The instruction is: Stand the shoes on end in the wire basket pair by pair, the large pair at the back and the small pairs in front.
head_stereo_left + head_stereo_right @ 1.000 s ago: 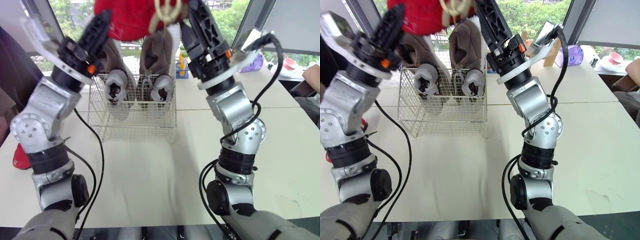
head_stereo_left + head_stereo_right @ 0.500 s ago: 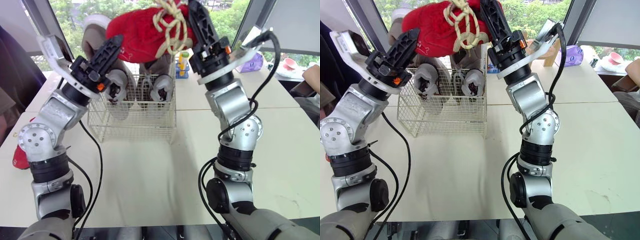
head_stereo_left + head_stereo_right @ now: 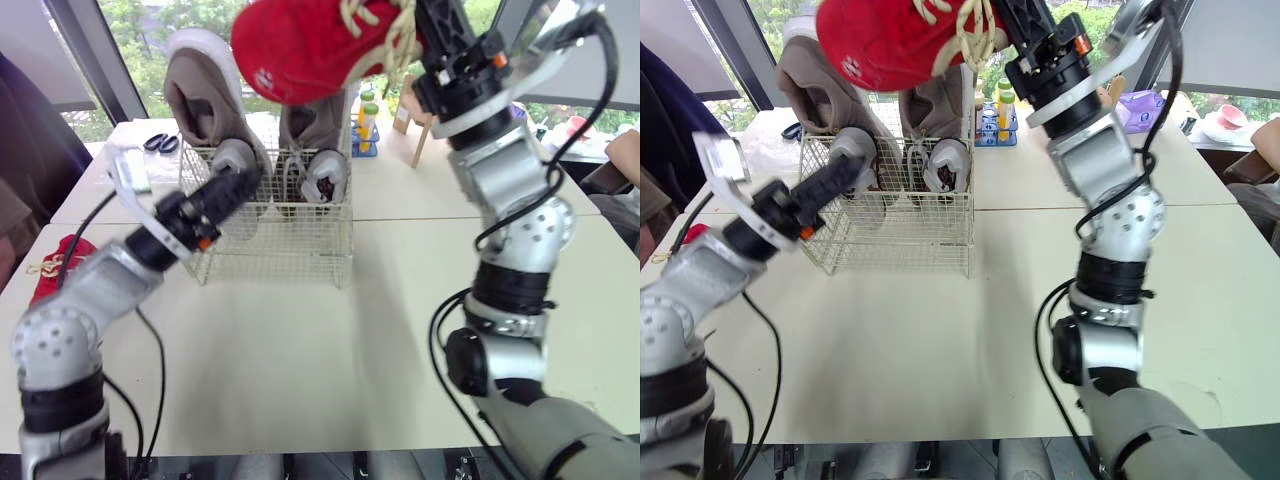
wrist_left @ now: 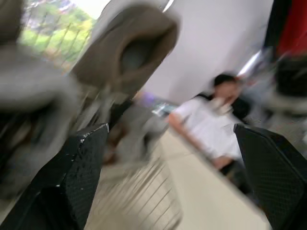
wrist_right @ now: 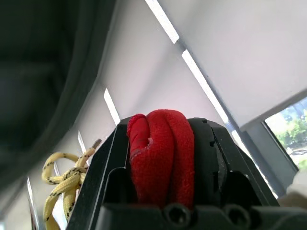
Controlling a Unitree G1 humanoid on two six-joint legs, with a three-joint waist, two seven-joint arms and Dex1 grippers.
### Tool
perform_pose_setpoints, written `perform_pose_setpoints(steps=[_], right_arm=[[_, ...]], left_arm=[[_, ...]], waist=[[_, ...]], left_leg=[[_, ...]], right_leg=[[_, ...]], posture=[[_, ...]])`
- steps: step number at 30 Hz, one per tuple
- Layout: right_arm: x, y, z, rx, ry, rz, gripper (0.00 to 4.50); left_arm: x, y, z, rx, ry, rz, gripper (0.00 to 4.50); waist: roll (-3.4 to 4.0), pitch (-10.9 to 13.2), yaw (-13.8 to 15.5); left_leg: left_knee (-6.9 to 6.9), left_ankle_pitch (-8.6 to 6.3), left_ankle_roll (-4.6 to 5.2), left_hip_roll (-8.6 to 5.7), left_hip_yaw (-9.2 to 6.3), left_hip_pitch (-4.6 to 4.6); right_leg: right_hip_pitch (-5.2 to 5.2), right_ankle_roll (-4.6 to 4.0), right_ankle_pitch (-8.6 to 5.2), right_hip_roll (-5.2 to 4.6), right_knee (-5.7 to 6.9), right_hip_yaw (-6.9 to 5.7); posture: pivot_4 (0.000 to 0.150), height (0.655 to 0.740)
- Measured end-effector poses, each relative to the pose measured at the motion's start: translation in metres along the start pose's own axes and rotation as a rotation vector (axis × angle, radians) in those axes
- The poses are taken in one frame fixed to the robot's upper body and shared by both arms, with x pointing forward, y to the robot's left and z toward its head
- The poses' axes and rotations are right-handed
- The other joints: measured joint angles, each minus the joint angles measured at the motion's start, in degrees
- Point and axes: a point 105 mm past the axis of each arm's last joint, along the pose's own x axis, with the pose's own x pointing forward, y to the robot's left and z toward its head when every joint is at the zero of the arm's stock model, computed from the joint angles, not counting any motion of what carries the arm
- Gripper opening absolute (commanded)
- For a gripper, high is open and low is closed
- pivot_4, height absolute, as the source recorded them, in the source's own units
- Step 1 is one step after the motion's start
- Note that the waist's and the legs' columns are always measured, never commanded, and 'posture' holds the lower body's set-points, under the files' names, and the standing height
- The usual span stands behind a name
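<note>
The right gripper (image 5: 165,129) is high above the wire basket (image 3: 265,245). Its jaws are clamped on a folded edge of a red shoe (image 3: 310,45), probably the heel collar. The shoe is bright red fabric with a small white mark on its side and yellow, dark-flecked laces (image 5: 62,177). It hangs sideways in the air over the basket's back. Two large taupe shoes (image 3: 205,90) stand on end at the basket's rear. The left gripper (image 3: 245,185) is well up in the air by the basket's front left corner, its jaws spread wide and empty. A second red shoe (image 3: 55,265) lies on the tabletop (image 3: 330,340) at the left.
</note>
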Motion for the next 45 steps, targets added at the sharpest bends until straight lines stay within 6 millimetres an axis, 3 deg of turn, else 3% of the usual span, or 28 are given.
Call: perform_pose_setpoints(steps=[2,6,10,19,26,45], right_arm=[[-0.007,-0.002,-0.002,-0.086,0.115,0.038,1.38],[-0.032,-0.011,-0.021,-0.357,0.524,0.140,1.38],[-0.048,-0.026,-0.050,-0.417,0.713,0.223,1.38],[-0.038,-0.019,-0.070,-0.611,0.807,0.464,1.38],[-0.036,-0.017,-0.079,-0.638,0.817,0.512,1.38],[-0.038,-0.010,-0.056,-0.418,0.805,0.406,1.38]], left_arm=[[-0.006,-0.004,-0.007,0.060,0.027,0.047,4.46],[-0.033,-0.012,-0.035,0.089,0.126,0.132,4.46],[-0.046,-0.010,-0.047,0.040,0.126,0.183,4.46],[-0.055,0.000,-0.052,0.050,0.117,0.245,4.46],[-0.054,0.000,-0.050,0.083,0.126,0.239,4.46],[-0.056,0.009,-0.057,0.064,0.137,0.258,4.46]], waist=[[0.00,0.00,-0.06],[0.00,0.00,-0.41],[0.00,0.00,-0.42],[-0.07,-0.09,-0.19],[-0.07,-0.24,-0.39],[-0.04,-0.21,-0.10]], left_leg=[[0.00,0.00,0.00,-0.01,0.02,0.00],[-0.15,-0.06,0.09,0.00,0.17,0.09],[-0.15,-0.05,0.08,0.08,0.17,0.15],[-0.13,-0.04,0.04,0.08,0.13,0.34],[-0.26,-0.05,0.01,0.16,0.16,0.70],[-0.37,-0.03,-0.04,0.06,0.15,0.11]], right_leg=[[0.01,-0.09,-0.05,-0.01,-0.03,0.01],[0.00,-0.11,-0.07,-0.11,-0.14,0.03],[-0.01,-0.39,-0.23,0.02,-0.10,0.04],[0.22,-0.42,-0.24,0.01,-0.09,0.03],[0.45,-0.55,-0.27,-0.03,-0.09,0.06],[-0.13,-0.61,-0.30,-0.35,-0.11,0.05]], posture=[[0.150,0.7400],[0.150,0.7400],[0.150,0.7400],[0.150,0.7400],[0.150,0.7400],[0.150,0.7400]])
